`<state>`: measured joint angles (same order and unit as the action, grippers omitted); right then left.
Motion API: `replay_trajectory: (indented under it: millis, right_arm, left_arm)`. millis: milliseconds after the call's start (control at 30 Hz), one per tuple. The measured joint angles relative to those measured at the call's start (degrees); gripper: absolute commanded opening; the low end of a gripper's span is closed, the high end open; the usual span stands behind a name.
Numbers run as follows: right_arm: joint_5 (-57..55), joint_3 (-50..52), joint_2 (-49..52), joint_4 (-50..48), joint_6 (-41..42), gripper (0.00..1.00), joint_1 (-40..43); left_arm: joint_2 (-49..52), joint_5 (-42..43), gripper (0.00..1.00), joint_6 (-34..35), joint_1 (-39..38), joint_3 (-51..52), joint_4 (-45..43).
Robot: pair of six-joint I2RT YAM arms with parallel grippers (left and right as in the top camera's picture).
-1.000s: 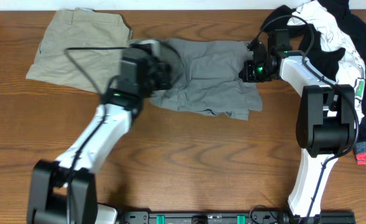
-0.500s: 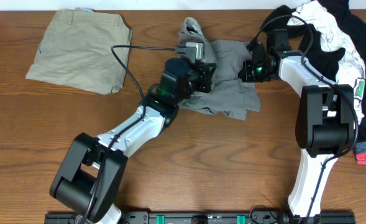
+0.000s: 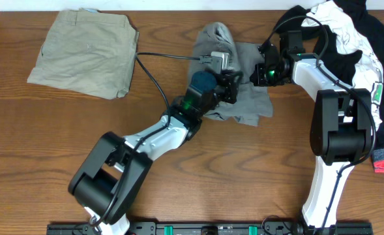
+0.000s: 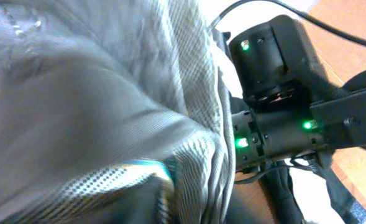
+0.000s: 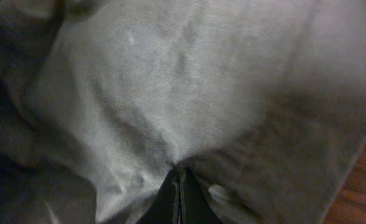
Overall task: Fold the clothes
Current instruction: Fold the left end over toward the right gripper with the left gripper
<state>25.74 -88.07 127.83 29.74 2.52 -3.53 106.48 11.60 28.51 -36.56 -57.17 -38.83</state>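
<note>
While the right jaws clamp the grey shorts (image 5: pixel 189 93), the left jaws are partly open.

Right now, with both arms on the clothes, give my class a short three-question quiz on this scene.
1. True or false: the beige shorts lie flat on the table, with neither arm touching them.
2. What is the right gripper shut on? A the beige shorts; B the grey shorts; C nothing.
3. Fill in: the pile of black and white clothes sits at the table's far ___ corner, by the robot's own sides.

Key: 1 true; 2 B; 3 right.
</note>
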Motion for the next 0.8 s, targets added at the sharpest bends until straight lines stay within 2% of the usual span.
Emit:
replay_trajectory:
  millis: [367,533,800]
  right_arm:
    - [-1.53,1.49,-1.64,-1.38,0.02,0.02,-0.2]
    - [-4.44,2.95,-5.92,0.57,0.28,0.23,2.1]
    - [-1.73,2.89,-12.31,3.63,-0.26,0.41,6.23]
  left_arm:
    - [0.24,-0.02,0.98,0.09,2.27,0.0,-0.26]
    - [-1.38,-0.02,0.98,0.02,5.03,0.0,4.33]
    - [-10.4,0.0,0.98,-2.4,10.51,-0.33,21.07]
